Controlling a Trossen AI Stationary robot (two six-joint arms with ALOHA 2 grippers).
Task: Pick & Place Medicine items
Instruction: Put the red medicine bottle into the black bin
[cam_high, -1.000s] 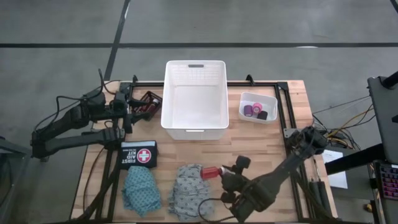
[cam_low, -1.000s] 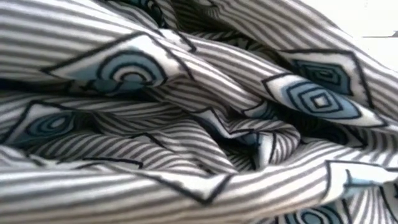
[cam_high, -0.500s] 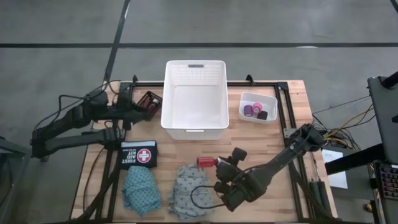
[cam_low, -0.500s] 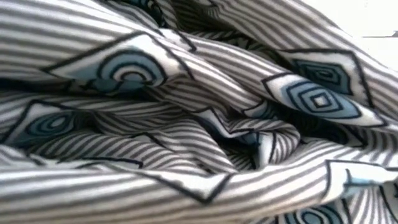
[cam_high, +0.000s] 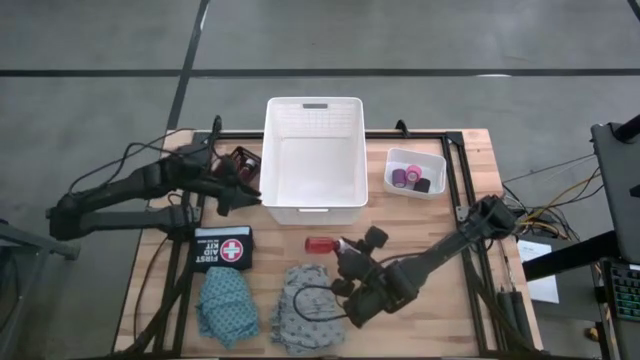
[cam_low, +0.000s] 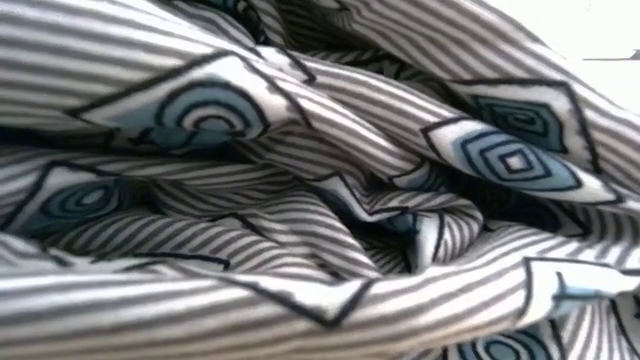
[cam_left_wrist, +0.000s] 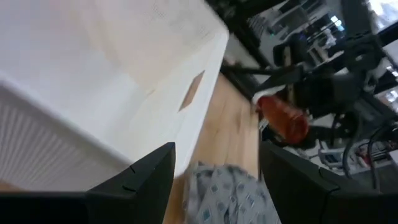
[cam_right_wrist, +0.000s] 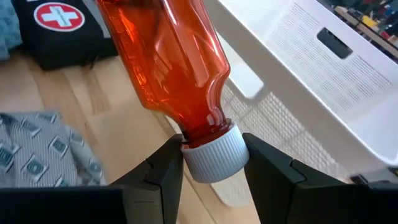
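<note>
Pinching a red bottle by its white cap, the right gripper holds it level above the counter, just in front of the white bin and near the grey cloth. From the right wrist the cap sits wedged between the two dark fingers, the bottle's body pointing out toward the black first-aid pouch. From above, the pouch lies on the counter's left part, with the teal cloth in front of it and the grey cloth just beside that one. The left gripper hovers close to the bin's left wall, its fingers spread apart with nothing between them; its wrist view looks along the bin toward the red bottle and the grey cloth. More red bottles lie at the bin's left side, partly hidden behind the left arm. A small white tray right of the bin holds the purple, pink and black rolls. The low view is filled by the folds of the grey cloth.
</note>
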